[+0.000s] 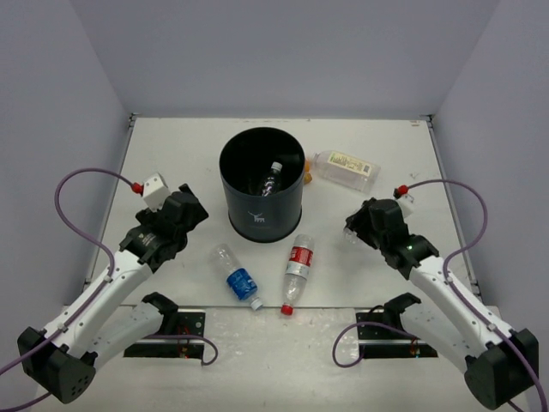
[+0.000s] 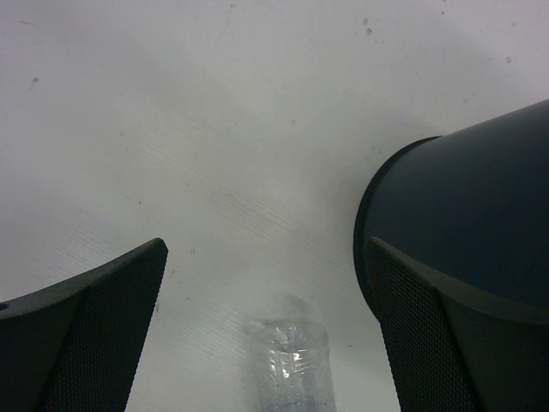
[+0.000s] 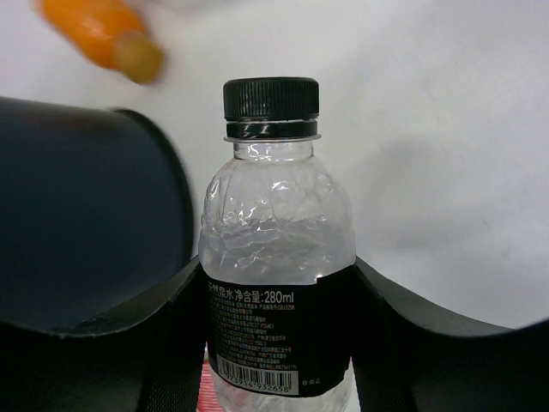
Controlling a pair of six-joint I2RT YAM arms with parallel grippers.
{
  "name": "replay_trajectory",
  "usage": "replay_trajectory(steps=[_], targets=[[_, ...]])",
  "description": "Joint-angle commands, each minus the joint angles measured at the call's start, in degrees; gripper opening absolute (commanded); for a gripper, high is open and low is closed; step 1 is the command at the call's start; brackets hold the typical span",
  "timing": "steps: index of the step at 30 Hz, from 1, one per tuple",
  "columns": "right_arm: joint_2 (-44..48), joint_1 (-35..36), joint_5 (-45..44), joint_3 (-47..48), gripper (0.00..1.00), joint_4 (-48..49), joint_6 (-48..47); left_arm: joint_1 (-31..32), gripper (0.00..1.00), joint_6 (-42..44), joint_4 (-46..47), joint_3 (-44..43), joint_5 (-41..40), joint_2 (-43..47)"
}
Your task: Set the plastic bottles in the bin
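Two arms (image 1: 111, 287) (image 1: 446, 287), six bottles (image 1: 241, 280) (image 1: 297, 268) (image 1: 345, 168) (image 1: 307, 177) (image 1: 270, 179) (image 3: 270, 257), one bin (image 1: 257, 219)

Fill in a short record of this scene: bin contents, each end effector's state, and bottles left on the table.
Bin: upright, one bottle inside
Left end effector: open, empty
Right end effector: shut on black-label bottle
On table: blue-label bottle, red-label bottle, cream-label bottle, orange bottle
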State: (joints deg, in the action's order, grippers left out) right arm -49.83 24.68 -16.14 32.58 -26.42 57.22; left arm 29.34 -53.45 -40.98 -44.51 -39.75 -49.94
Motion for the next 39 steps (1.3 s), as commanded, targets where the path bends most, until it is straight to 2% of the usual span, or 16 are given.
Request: replay_trajectory(steps=[1,4,7,10,16,21,25,31,39], targets=[[5.6,-0.2,-3.1,10.5,0.39,10.5,-14.2,0.2,1.0,-1.5,0.6,0.9,0.7,1.9],[5.1,0.5,7.4,17.2,0.39,20.7,-22.0,0.2,1.0,-0.9,0.7,1.0,2.2,1.9],[0.3,3.6,14.9,24.8,0.41,29.7,-28.6,0.2,1.0,0.9,2.3,1.9,4.2,2.0],[-8.0,9.4,18.2,34.3,0.45,29.8,-35.5,0.2,1.0,3.4,5.2,2.4,8.3,1.9],[-24.5,13.3,23.0,47.6,0.49,28.0,-36.3,0.1,1.0,4.5,5.5,3.5,10.1,3.1],[-30.6,14.6,22.9,47.9,0.64,30.1,-35.0,0.1,1.0,8.1,7.8,4.1,14.3,4.3],[-32.3,15.0,23.0,47.7,0.8,29.7,-34.5,0.2,1.0,12.6,11.7,5.2,20.9,4.3],[-31.4,15.0,23.4,47.0,0.99,30.5,-33.9,0.1,1.0,12.8,13.4,6.0,21.4,5.4],[-28.7,15.0,21.2,46.3,0.99,30.5,-33.6,0.1,1.0,12.6,13.4,6.6,22.3,6.1]])
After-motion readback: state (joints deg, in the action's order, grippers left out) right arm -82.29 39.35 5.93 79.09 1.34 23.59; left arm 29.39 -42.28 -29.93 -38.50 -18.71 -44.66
